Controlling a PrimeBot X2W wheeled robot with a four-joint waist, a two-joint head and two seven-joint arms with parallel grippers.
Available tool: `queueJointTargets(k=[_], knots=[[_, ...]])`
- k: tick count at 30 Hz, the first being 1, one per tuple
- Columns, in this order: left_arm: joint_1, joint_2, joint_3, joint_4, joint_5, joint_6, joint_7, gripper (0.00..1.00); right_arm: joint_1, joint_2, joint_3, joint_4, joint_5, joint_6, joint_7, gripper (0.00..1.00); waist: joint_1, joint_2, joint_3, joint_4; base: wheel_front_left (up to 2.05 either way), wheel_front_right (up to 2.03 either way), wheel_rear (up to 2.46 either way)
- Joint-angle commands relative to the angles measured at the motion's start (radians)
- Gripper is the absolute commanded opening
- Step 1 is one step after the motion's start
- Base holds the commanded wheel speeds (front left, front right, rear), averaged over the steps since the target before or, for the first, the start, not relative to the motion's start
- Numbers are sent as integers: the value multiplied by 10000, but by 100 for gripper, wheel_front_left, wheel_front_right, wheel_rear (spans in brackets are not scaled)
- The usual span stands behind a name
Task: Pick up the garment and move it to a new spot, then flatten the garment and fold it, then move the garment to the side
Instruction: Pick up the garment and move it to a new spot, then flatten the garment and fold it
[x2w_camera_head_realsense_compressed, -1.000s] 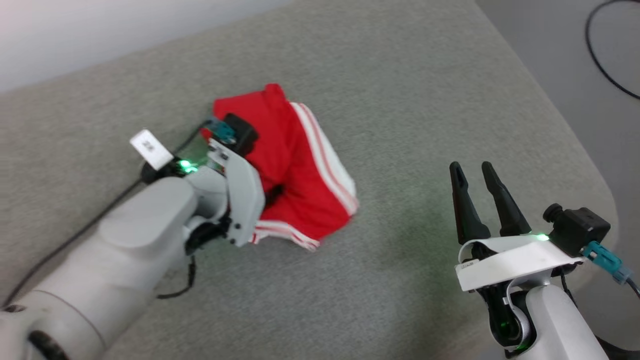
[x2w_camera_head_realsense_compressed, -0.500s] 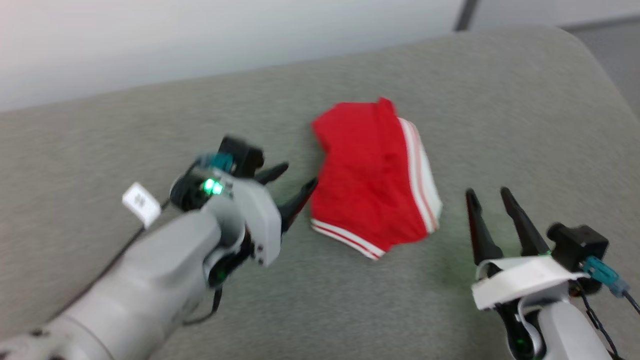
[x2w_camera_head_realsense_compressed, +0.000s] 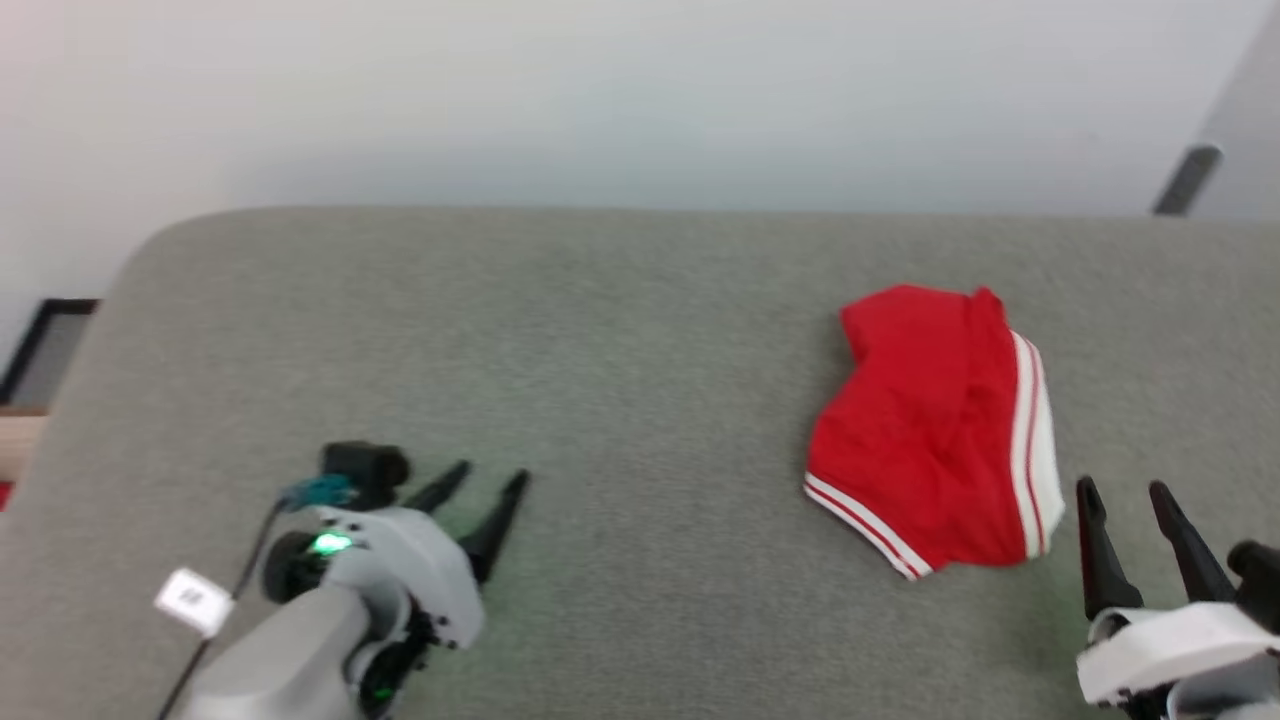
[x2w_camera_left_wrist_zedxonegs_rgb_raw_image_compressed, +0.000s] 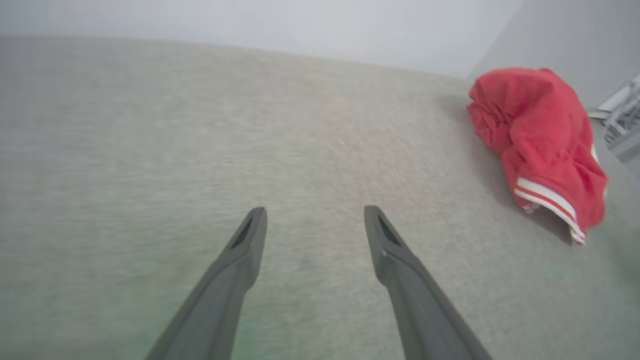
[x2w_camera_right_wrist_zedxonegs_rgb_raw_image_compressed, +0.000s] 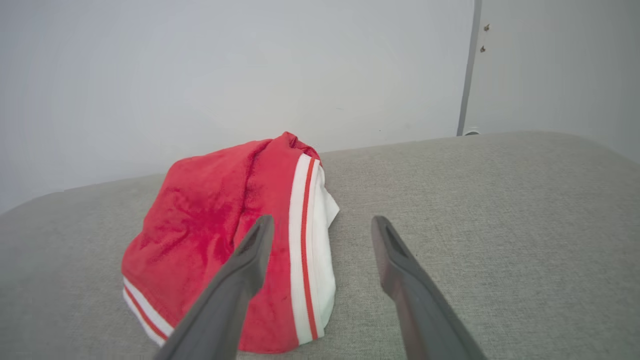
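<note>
- left gripper (x2w_camera_head_realsense_compressed: 490, 475): jaws spread wide, nothing between them, nothing held. Low left in the head view, fingers pointing up and to the right.
- Left wrist view: both fingers are over the bare grey upholstered surface (x2w_camera_head_realsense_compressed: 640, 330) and clear of any cloth. The tips do not touch the fabric.
- On the left wrist: a green light (x2w_camera_head_realsense_compressed: 328, 543) is lit, a black camera (x2w_camera_head_realsense_compressed: 362, 465) sits behind the fingers, and a white tag (x2w_camera_head_realsense_compressed: 190, 600) hangs on the cable.
- right gripper (x2w_camera_head_realsense_compressed: 1122, 490): jaws also released, empty. Low right in the head view, fingers pointing up.
- the garment (x2w_camera_head_realsense_compressed: 930, 430): lies on the surface in the right half of the head view, just beyond the right gripper's fingertips and to their left. Close, but a gap shows there.
- Right wrist view: the gripper's left finger overlaps the garment in the picture. Contact can't be told from that angle. Its right finger is over bare fabric.
- Garment shape: a loose, humped bundle, not flat. The red outer face is up. Paired white stripes run along the near hem and along the right edge. White lining shows at the right edge.
- The left gripper is well apart from the garment, with bare upholstery between them. The left wrist view has the garment at its far right.
- Surface: grey woven fabric with rounded corners, its far edge against a pale wall (x2w_camera_head_realsense_compressed: 600, 100).
- A dark upright strip (x2w_camera_head_realsense_compressed: 1185, 180) stands on the wall at upper right.
</note>
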Motion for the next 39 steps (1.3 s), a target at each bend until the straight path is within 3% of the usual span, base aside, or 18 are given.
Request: queueJointTargets(k=[1, 10, 19, 29, 39], knots=[[566, 117, 677, -147, 438, 138, 3, 100, 328, -74, -85, -127, -54, 4, 50, 100, 0, -1, -856, 979, 0, 0, 0], [2992, 688, 4554, -2408, 3560, 773, -2, 100, 1079, -195, -303, -823, -220, 4, 286, 100, 0, -1, -1181, 854, 0, 0, 0], [5245, 280, 7387, -5067, 6093, 839, -3, 100, 929, -152, -217, -1360, -298, 4, 184, 100, 0, -1, -1414, 267, 0, 0, 0], [6562, -442, 8533, -5767, 7075, 551, -4, 100, 1218, 28, -165, -1416, -402, 4, 67, 100, 0, -1, -1544, 55, 0, 0, 0], [6742, -909, 9083, -5763, 7614, 288, -4, 100, 1203, 106, -203, -1418, -333, 4, 186, 100, 0, -1, -1526, 54, 0, 0, 0]])
